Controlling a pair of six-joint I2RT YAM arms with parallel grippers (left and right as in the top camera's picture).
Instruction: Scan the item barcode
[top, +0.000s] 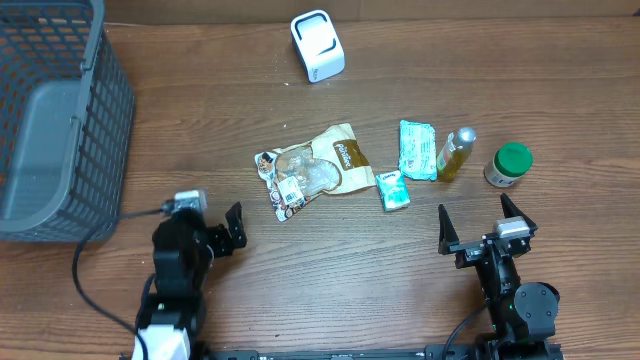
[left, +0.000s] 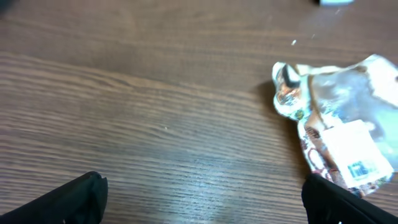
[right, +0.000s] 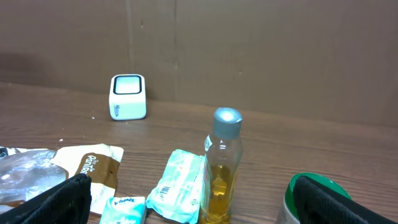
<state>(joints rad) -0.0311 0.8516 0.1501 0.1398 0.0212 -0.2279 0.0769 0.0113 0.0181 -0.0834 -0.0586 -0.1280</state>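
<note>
A white barcode scanner (top: 318, 45) stands at the back of the table and also shows in the right wrist view (right: 128, 96). Mid-table lie a crinkled snack bag (top: 312, 170) (left: 339, 118), a small tissue pack (top: 393, 190), a teal wipes pack (top: 417, 150) (right: 180, 186), a bottle of yellow liquid (top: 455, 155) (right: 222, 168) and a green-lidded jar (top: 509, 165). My left gripper (top: 236, 228) (left: 202, 193) is open and empty, left of the bag. My right gripper (top: 477, 215) (right: 193, 199) is open and empty, just in front of the bottle and jar.
A grey mesh basket (top: 60, 120) fills the back left corner. A cable runs from the left arm toward it. The items lie in a loose row between the two arms, with bare wood in front of them.
</note>
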